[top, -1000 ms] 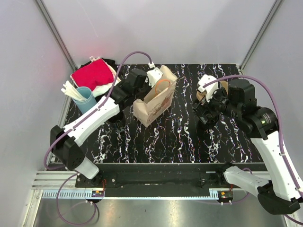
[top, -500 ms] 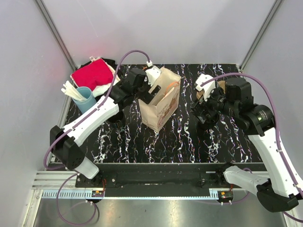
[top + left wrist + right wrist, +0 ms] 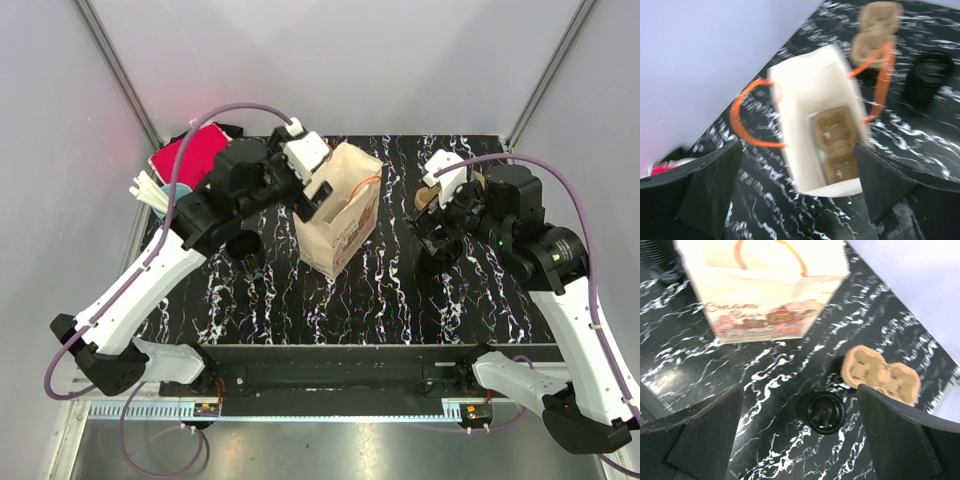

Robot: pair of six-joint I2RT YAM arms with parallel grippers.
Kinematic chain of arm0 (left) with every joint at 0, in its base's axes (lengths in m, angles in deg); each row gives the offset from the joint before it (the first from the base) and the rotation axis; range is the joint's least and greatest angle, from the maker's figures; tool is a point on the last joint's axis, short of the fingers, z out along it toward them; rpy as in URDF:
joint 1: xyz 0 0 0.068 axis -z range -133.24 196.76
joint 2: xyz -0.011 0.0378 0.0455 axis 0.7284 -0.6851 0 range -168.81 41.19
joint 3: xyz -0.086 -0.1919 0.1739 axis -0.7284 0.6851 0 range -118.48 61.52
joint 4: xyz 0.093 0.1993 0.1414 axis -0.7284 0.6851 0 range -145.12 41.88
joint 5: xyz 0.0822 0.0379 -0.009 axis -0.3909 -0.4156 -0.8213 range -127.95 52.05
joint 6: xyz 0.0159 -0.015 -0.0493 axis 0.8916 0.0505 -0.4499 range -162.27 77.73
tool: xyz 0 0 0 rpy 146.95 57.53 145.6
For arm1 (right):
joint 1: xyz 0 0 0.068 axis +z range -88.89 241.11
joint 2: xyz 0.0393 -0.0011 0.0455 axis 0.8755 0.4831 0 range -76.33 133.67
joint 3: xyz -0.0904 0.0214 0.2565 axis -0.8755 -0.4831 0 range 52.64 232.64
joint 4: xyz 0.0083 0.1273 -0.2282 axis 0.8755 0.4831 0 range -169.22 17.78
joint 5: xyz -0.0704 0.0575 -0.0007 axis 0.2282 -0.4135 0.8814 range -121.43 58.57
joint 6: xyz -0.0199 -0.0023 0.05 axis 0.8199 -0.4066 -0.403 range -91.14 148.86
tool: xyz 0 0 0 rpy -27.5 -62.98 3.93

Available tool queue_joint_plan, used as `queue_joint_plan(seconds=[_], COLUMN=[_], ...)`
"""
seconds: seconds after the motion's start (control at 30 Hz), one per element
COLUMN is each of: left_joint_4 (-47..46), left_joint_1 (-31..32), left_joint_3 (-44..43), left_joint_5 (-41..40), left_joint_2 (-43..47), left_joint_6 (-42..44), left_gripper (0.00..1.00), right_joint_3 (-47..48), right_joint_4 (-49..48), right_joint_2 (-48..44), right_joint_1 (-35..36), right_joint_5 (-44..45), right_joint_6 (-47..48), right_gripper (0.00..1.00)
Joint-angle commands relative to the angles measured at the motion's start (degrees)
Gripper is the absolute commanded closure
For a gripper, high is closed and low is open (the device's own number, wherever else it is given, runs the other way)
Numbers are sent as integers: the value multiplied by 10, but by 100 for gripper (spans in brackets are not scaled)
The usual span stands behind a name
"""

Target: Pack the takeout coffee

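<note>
table [image 3: 400, 290]: You have a black table with white streaks. Everything sits on it.
paper bag [image 3: 340, 225]: It stands up in the middle of the table with its top open. Use it as your marker for all the other places. Its orange handles [image 3: 747, 120] hang out over the sides.
red cloth [image 3: 185, 155]: Look far left of the paper bag, toward the back. The left arm hides part of it.
left gripper [image 3: 312, 200]: It hangs right over the open top of the paper bag. Its fingers are spread wide and you can see nothing in them.
right gripper [image 3: 438, 238]: It hangs off to the right of the paper bag. Its fingers are spread wide too, and they hold nothing.
inside tray [image 3: 836, 142]: This brown cup tray lies at the bottom of the paper bag.
outside tray [image 3: 880, 372]: This brown cup tray lies flat on the table, right of the paper bag.
blue cup [image 3: 176, 190]: It stands left of the paper bag with white sticks in it.
black cup [image 3: 821, 412]: It stands right of the paper bag, just beside the outside tray, under the right gripper.
</note>
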Motion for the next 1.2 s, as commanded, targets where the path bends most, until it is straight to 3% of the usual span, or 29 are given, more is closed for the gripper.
queue_joint_plan(seconds=[0.0, 0.43, 0.53, 0.77, 0.9, 1.0, 1.17], left_joint_4=[19, 19, 10, 16, 16, 11, -8], left_joint_1=[54, 92, 92, 95, 94, 85, 9], left_joint_3=[22, 8, -1, -45, -74, -91, -99], left_joint_5=[38, -41, -60, -84, -97, -89, 40], left_joint_2=[-21, -123, -145, -191, -194, -184, -151], left_joint_6=[37, 32, 28, 25, 13, -4, -82], left_gripper=[1, 2, 13, 73, 96, 100, 100], right_joint_3=[20, 35, 30, 24, 23, 25, 25], right_joint_4=[-44, -54, -54, -58, -59, -63, -63], right_joint_2=[-3, -18, -24, -35, -34, -33, -32], right_joint_1=[-20, -65, -70, -73, -73, -75, -76], right_joint_5=[47, 12, 7, 4, 5, 7, 6], right_joint_6=[-32, -59, -61, -62, -62, -65, -68], right_gripper=[0, 0, 0, 0, 0, 0, 0])
